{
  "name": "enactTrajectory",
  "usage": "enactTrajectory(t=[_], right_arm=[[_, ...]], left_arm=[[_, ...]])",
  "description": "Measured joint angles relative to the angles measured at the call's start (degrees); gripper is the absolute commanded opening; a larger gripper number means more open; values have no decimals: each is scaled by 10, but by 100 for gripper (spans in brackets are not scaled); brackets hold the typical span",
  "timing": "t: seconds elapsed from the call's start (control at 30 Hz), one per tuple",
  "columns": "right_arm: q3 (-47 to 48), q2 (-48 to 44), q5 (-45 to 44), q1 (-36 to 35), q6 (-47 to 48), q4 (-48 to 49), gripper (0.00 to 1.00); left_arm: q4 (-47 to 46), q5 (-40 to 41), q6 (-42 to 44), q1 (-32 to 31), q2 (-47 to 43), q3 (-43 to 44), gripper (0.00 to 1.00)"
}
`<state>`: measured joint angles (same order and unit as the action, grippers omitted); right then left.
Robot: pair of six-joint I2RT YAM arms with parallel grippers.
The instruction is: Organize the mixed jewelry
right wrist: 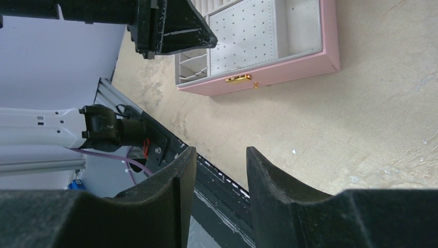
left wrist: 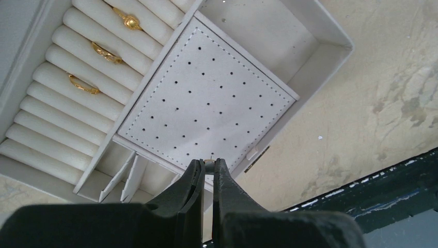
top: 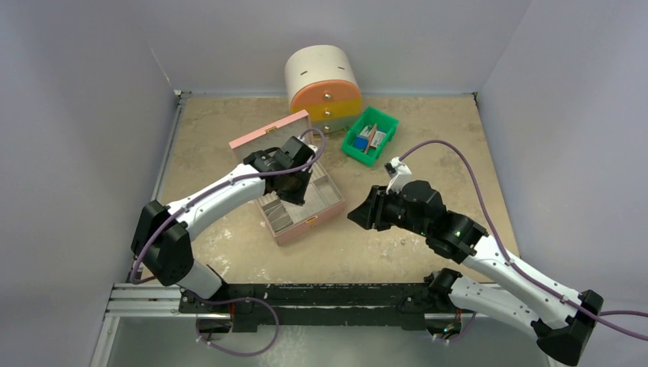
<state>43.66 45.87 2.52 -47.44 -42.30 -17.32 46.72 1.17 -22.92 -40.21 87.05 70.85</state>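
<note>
Pale grey walls closed in a beige, mottled tabletop (top: 428, 153). At its middle the left gripper (left wrist: 208, 166) had its fingers pressed together, pinching a tiny stud (left wrist: 209, 162) at the very tips (little more than a pale gold dot in the wrist view). The tips hung just over the near edge of a perforated white panel (left wrist: 206, 98), the middle section of the open pink jewelry box (top: 313, 222).

To one side of the panel ran the cream ring rolls (left wrist: 51, 129), with three gold rings (left wrist: 107, 52) tucked into the grooves between them, one per groove and apart from each other. On the panel's other side lay a deeper plain compartment (left wrist: 268, 36), and narrow slotted dividers (left wrist: 126, 178) sat at the corner nearest the fingers.

The box's lid (top: 267, 136) stood open on the far side. The right gripper (right wrist: 221, 170) hovered over the tabletop to the right of the box, well apart from it, jaws spread with nothing between them.

Farther back stood a round drawer cabinet (top: 325, 84), with a green bin (top: 388, 131) just beside it.
</note>
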Motion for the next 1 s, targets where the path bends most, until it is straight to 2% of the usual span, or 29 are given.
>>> enactTrajectory(t=[0.4, 1.0], right_arm=[[0, 0, 0, 0, 3, -4, 43], [-1, 1, 1, 0, 3, -4, 43]], left_arm=[[-2, 19, 15, -1, 49, 4, 0], [-24, 19, 24, -1, 50, 7, 0]])
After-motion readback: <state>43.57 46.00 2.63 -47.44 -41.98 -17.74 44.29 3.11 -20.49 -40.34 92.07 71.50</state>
